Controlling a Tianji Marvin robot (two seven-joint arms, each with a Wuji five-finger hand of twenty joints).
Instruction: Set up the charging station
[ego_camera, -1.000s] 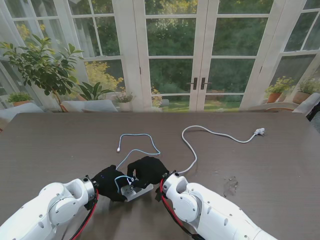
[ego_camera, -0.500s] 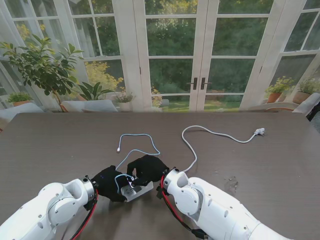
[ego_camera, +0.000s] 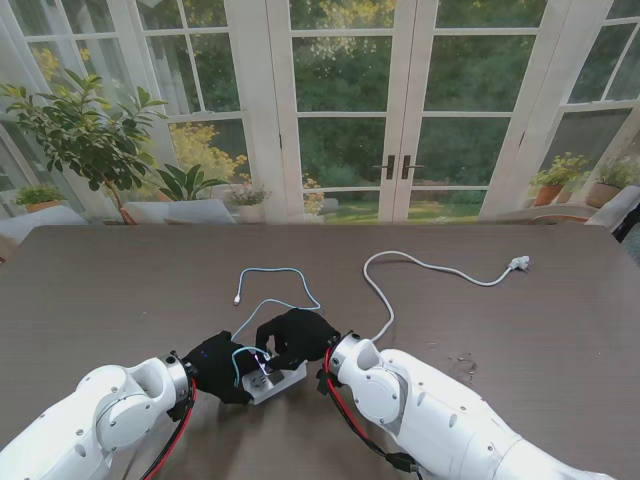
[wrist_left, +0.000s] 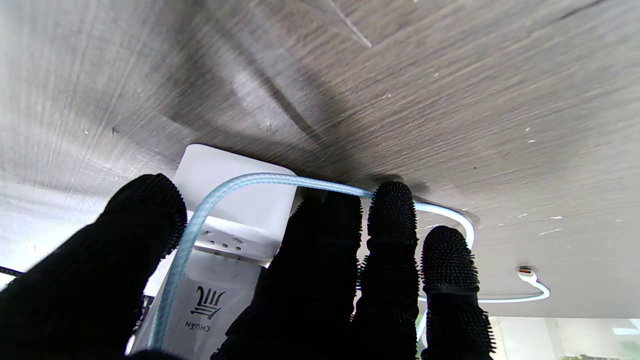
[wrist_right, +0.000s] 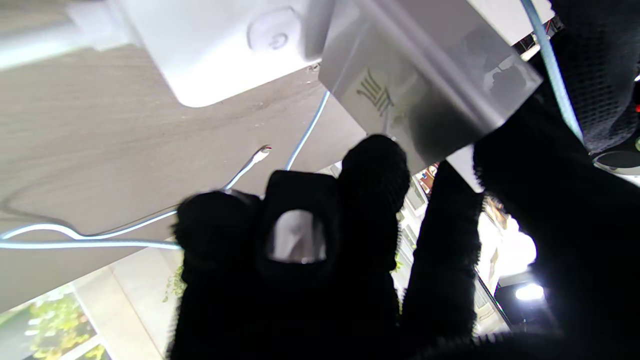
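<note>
Two black-gloved hands meet over a white power strip (ego_camera: 272, 380) near my edge of the table (ego_camera: 120, 290), hiding most of it. The left hand (ego_camera: 215, 366) curls around the strip and a blue cable (wrist_left: 240, 187). The right hand (ego_camera: 292, 338) pinches a charger (wrist_right: 425, 95) against the strip. A white cord (ego_camera: 430, 268) trails away right to its plug (ego_camera: 518, 263).
</note>
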